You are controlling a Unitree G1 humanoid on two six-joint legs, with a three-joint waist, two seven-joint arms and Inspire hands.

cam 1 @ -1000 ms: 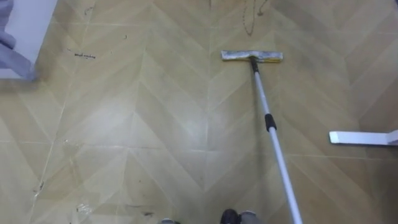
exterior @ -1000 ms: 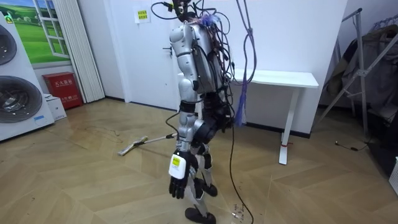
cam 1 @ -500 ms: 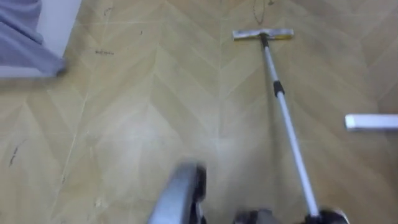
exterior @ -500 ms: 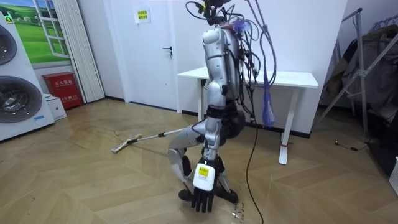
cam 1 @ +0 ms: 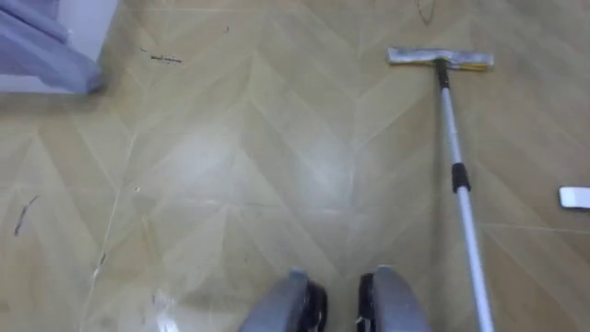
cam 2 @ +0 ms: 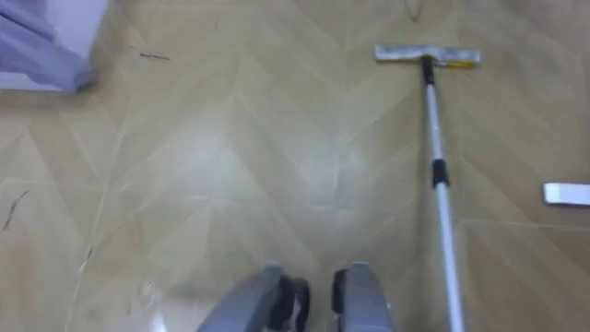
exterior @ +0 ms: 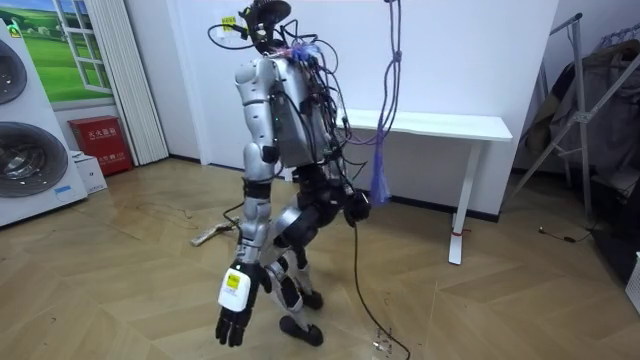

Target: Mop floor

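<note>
Wood floor [cam 1: 230, 166], herringbone. Mop head [cam 1: 441, 59] down on it, ahead of robot. Handle [cam 1: 458, 184] runs from mop head straight back, leaving view lower right. Left robot hand [exterior: 232, 325] hangs slack, fingers straight, empty, well apart from mop head. Judgement: right side nearer handle.

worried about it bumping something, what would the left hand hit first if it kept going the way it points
The floor: the left hand hangs open, fingers pointing down, and the way to it looks free, though the gap is hard to judge.
</note>
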